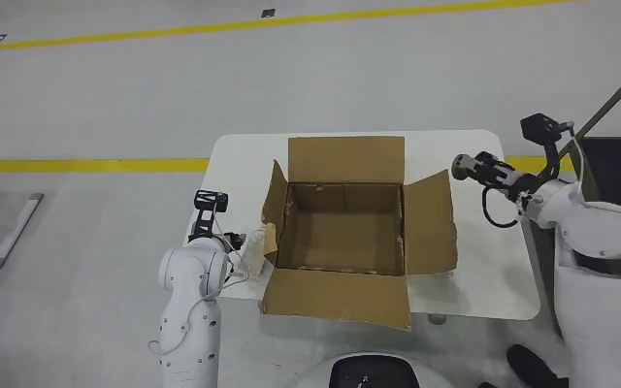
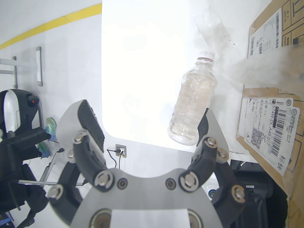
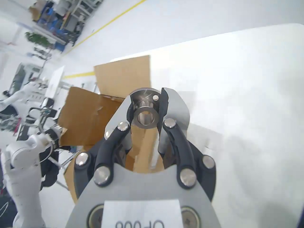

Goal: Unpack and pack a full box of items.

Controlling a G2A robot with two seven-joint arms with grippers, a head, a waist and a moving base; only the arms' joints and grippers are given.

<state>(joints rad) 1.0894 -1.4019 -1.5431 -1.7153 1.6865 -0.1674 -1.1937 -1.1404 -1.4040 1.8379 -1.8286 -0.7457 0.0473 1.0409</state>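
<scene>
The open cardboard box (image 1: pixel 346 160) stands in the middle of the white table (image 1: pixel 485 281), flaps spread, its inside bare. A clear plastic bottle (image 2: pixel 192 103) with a white cap lies on the table beside the box's left flap (image 2: pixel 268 119). My left gripper (image 2: pixel 144 109) is open by the table's near left corner, the bottle's base right against one finger pad (image 2: pixel 201 125); from above it sits at the left flap (image 1: pixel 250 254). My right gripper (image 3: pixel 147 96) hangs over the table's far right (image 1: pixel 462 167), shut on a shiny metal flanged bushing (image 3: pixel 144 118).
A crumpled clear plastic wrapper (image 2: pixel 211 29) lies just past the bottle's cap, against the box flap. The table's rounded front corner (image 2: pixel 111 134) is close under the left gripper. Bare tabletop lies right of the box (image 3: pixel 237 96).
</scene>
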